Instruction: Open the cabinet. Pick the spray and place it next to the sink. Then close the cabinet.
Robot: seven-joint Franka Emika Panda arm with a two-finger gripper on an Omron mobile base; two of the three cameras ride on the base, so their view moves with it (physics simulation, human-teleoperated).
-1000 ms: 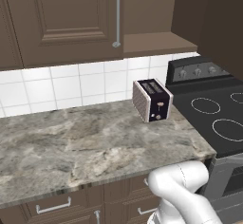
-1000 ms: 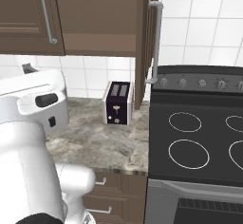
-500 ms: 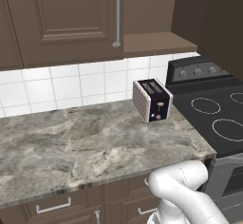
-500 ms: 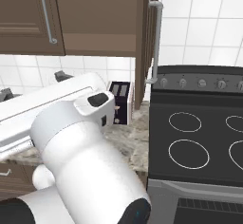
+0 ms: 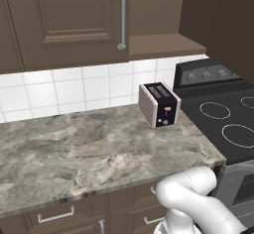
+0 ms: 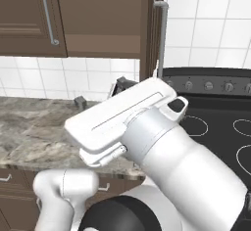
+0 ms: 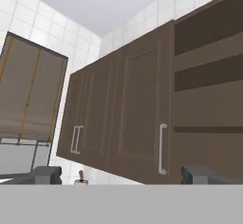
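Note:
The cabinet (image 5: 64, 20) is dark brown, and its door with the long silver handle (image 5: 121, 17) is shut. Right of that door, a compartment (image 7: 209, 76) stands open with bare shelves. Its door leaf (image 6: 152, 39) is swung out and seen edge-on. My gripper (image 6: 100, 93) hovers over the counter below the cabinet and points up at it. It is open, with nothing between the fingertips (image 7: 45, 174). The spray and the sink are out of view.
A black-and-silver toaster (image 5: 158, 104) stands on the marble counter (image 5: 74, 148) by the black stovetop (image 5: 223, 124). Drawers with horizontal handles (image 5: 54, 214) run below the counter. A window with blinds (image 7: 28, 95) lies left of the cabinets.
My arm has swung up and to the right across the right base view, bringing the hand in front of the toaster. The left base view shows my arm shifted a little to the right.

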